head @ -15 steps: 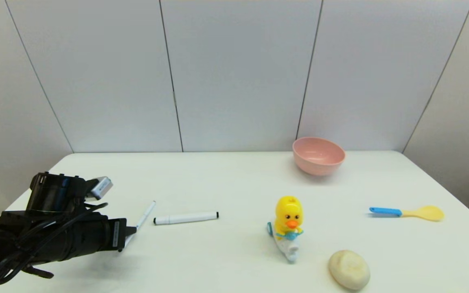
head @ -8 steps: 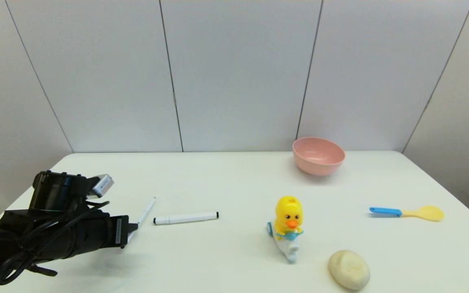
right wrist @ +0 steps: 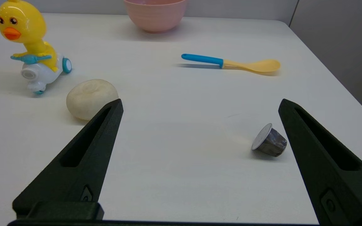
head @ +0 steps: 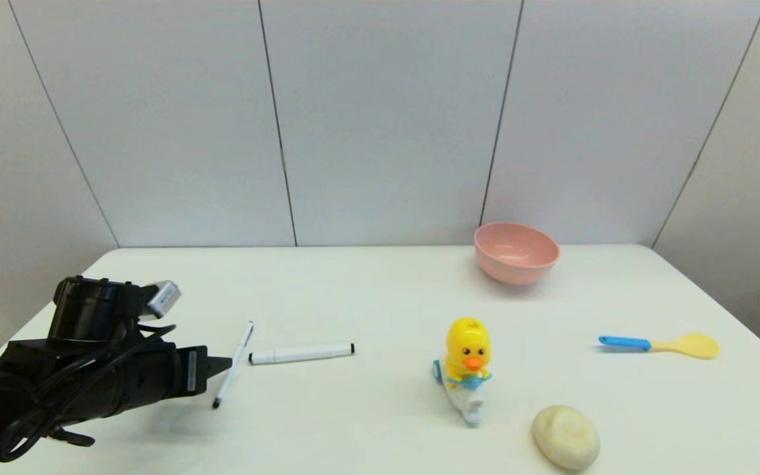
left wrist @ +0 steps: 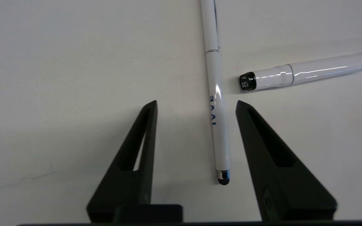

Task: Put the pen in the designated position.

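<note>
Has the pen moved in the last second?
Yes. The pen now lies free on the table, its near end swung out from the open left gripper; its far end remains beside the marker.

Bare test lab: white table point(head: 380, 284), plain grey wall panels point(head: 386, 119), scattered unrelated props.

A white table point(head: 367, 290) fills the lower half of the head view, its far edge meeting the wall at twelve o'clock. Pale grey wall panels point(head: 386, 119), split by thin dark seams, enclose it under even, soft light.
</note>
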Motion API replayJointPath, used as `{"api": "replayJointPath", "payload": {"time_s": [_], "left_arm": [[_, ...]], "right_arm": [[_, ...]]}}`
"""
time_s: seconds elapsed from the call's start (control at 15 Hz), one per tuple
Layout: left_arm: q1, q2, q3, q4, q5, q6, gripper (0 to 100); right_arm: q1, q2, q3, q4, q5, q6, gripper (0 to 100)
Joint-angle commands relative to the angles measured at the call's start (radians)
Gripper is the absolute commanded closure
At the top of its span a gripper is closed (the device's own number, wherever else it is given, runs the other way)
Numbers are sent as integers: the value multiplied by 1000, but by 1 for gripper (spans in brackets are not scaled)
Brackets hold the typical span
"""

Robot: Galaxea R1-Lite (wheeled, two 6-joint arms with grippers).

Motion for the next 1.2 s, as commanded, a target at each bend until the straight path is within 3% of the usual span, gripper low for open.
{"api": "replayJointPath", "payload": {"time_s": [0.07, 0.2, 0.33, 0.47, 0.67, 1.0, 1.2], "left_arm": [[0, -2, -1, -4, 0, -1, 0], [2, -32, -8, -17, 36, 0, 0], [8, -87, -20, -18, 155, -1, 0], [12, -142, -55, -10, 199, -3, 0], [16, -256, -120, 17, 194, 42, 0], [17, -561, -284, 270, 188, 229, 0], [17, -707, -305, 312, 167, 281, 0]], "right_arm": [[0, 1, 0, 0, 1, -1, 0], [0, 1, 0, 0, 1, -1, 0], [0, 1, 0, 0, 1, -1, 0], [0, 1, 0, 0, 1, -1, 0], [0, 1, 0, 0, 1, -1, 0], [0, 1, 0, 0, 1, -1, 0], [0, 1, 0, 0, 1, -1, 0]]}}
